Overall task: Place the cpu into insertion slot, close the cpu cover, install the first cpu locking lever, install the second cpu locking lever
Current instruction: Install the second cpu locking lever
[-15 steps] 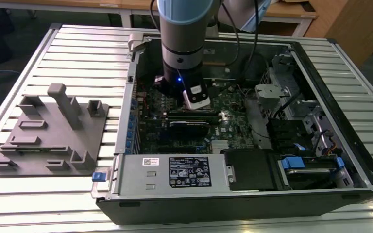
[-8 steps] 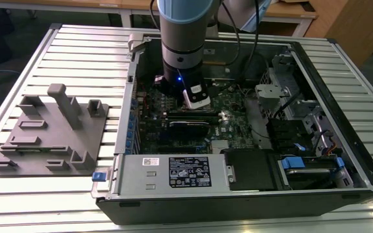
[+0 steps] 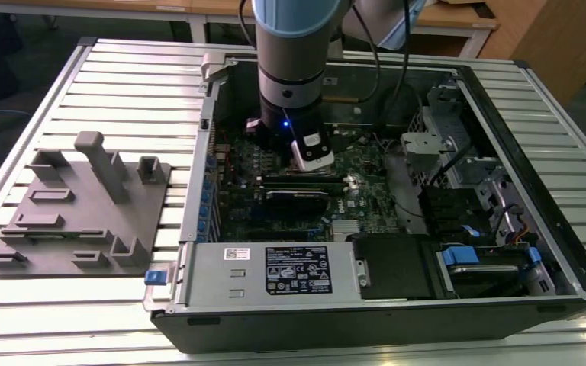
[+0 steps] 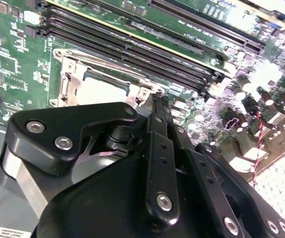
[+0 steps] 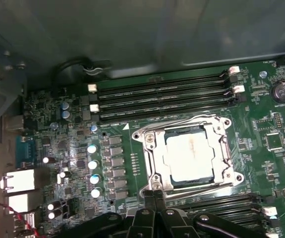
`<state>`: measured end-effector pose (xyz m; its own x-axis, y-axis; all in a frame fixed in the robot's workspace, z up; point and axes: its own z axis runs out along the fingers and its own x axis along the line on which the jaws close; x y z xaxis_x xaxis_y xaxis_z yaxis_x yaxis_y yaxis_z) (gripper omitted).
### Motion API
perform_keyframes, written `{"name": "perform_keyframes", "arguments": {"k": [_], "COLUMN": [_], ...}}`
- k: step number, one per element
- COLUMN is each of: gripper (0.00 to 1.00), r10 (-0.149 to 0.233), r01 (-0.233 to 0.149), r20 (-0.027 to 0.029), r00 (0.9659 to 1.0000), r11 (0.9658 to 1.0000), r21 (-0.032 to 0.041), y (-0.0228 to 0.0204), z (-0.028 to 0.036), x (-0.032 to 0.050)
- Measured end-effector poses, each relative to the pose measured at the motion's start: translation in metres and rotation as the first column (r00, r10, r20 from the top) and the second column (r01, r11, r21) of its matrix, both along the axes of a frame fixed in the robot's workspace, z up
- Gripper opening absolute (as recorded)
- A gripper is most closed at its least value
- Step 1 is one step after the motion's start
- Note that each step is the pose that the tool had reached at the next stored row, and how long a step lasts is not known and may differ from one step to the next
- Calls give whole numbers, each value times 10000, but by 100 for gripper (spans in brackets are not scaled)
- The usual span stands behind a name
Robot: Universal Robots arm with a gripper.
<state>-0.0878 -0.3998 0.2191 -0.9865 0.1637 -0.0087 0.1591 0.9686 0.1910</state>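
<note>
I see the cpu (image 5: 189,157) with a pale silver-grey top, framed by the silvery cpu cover (image 5: 154,158) on a green motherboard (image 5: 276,163). My gripper (image 5: 155,194) is black. The fixture block (image 3: 79,213) is grey.

memory slots (image 5: 162,94) flank socket, open above

The arm (image 3: 291,69) stands upright, its wrist pointing straight down. The gripper (image 5: 155,194) hangs low, its two black fingers (image 4: 158,124) pressed together at the tips.
</note>
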Motion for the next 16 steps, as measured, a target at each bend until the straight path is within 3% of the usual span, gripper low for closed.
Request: {"name": "perform_keyframes", "arguments": {"k": [10,14,16], "gripper": [11,11,11], "r10": [-1,0,-1], "r01": [1,0,1], "r20": [1,-1,0], "r00": [10000,10000,10000], "r11": [10000,10000,9998], "r21": [-13,-83,-187], "y": [9,54,89], "z": [0,0,0], "x": [86,86,86]}}
